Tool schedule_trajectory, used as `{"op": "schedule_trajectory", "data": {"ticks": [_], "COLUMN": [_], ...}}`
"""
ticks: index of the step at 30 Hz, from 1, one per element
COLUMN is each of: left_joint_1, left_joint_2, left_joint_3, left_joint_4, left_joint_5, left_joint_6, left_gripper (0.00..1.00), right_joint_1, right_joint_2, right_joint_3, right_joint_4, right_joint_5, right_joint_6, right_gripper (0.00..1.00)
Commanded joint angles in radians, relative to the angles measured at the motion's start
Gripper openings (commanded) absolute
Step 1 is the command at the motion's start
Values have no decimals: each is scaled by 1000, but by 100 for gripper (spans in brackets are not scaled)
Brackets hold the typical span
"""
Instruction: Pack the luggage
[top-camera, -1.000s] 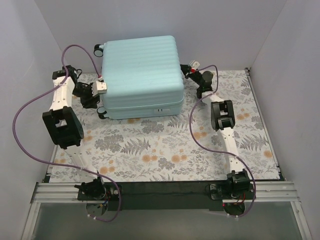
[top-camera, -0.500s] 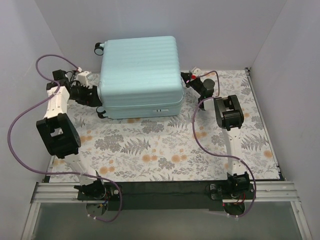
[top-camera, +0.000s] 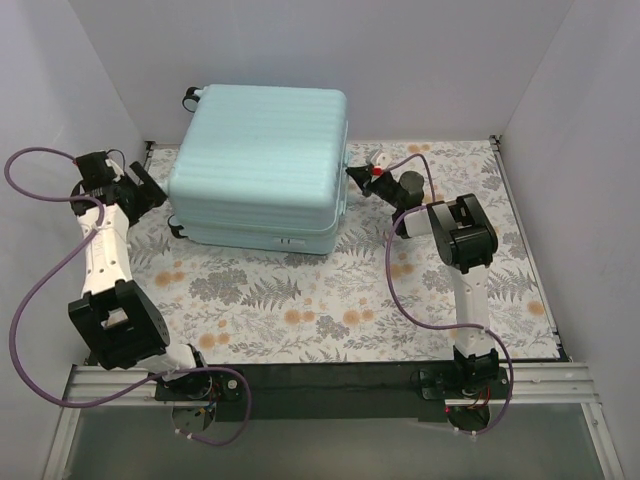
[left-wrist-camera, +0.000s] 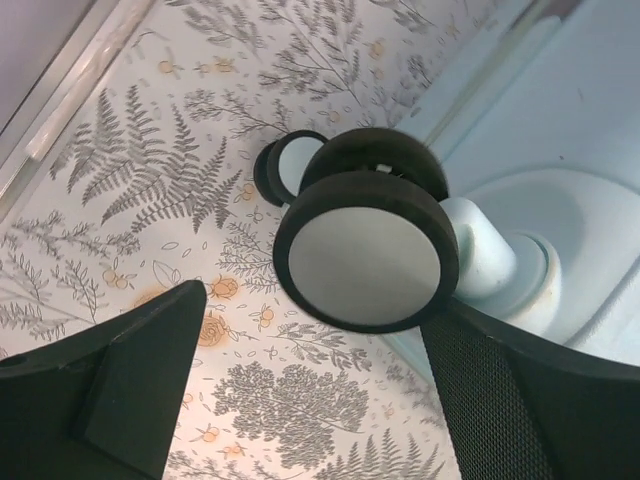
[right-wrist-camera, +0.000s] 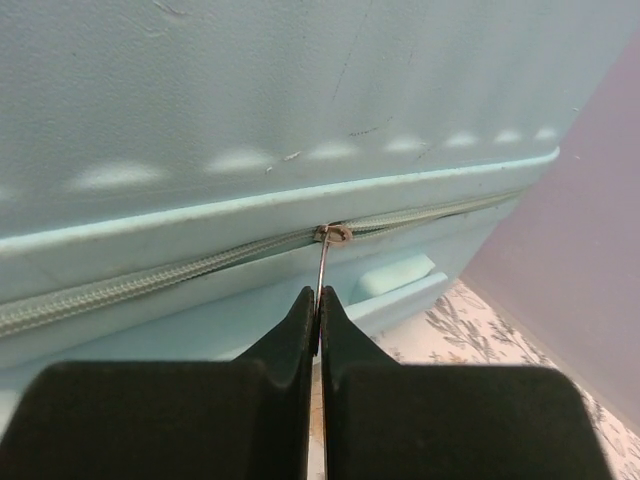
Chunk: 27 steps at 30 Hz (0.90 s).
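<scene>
The luggage (top-camera: 260, 165) lies closed and flat toward the far left corner of the floral-covered bench (top-camera: 330, 300). My left claw (left-wrist-camera: 310, 370) gapes wide around a black wheel (left-wrist-camera: 365, 250). My right claw (right-wrist-camera: 318, 305) pinches the zip pull (right-wrist-camera: 321, 265) on its right flank.

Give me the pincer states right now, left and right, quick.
Left pincer: open, holding nothing; a wheel sits just ahead of it.
Right pincer: closed on the zipper pull.
</scene>
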Motion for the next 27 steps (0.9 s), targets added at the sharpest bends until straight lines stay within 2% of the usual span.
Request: {"op": "schedule_trajectory", "data": {"ticks": [1, 9, 12, 13, 17, 22, 27], "left_joint_1": [11, 102, 111, 132, 153, 169, 168], "left_joint_2": [-24, 82, 74, 36, -1, 2, 105], "left_joint_3": [106, 231, 226, 224, 235, 240, 309], "left_joint_4": [189, 242, 316, 378, 423, 433, 307], "left_joint_5": [35, 59, 142, 223, 254, 210, 181], "left_joint_6": [-310, -470, -471, -440, -406, -357, -375], "left_gripper": [86, 87, 88, 88, 88, 88, 88], "right_joint_1": [132, 149, 148, 149, 151, 152, 152], "right_joint_2": [-83, -176, -182, -182, -178, -175, -161], "right_joint_3": [-56, -162, -155, -145, -136, -127, -110], "right_joint_4": [267, 246, 224, 204, 197, 181, 181], "right_joint_5": [-226, -252, -251, -245, -231, -219, -226], "right_joint_6": [12, -11, -19, -26, -37, -48, -51], "right_gripper": [1, 1, 1, 1, 1, 1, 1]}}
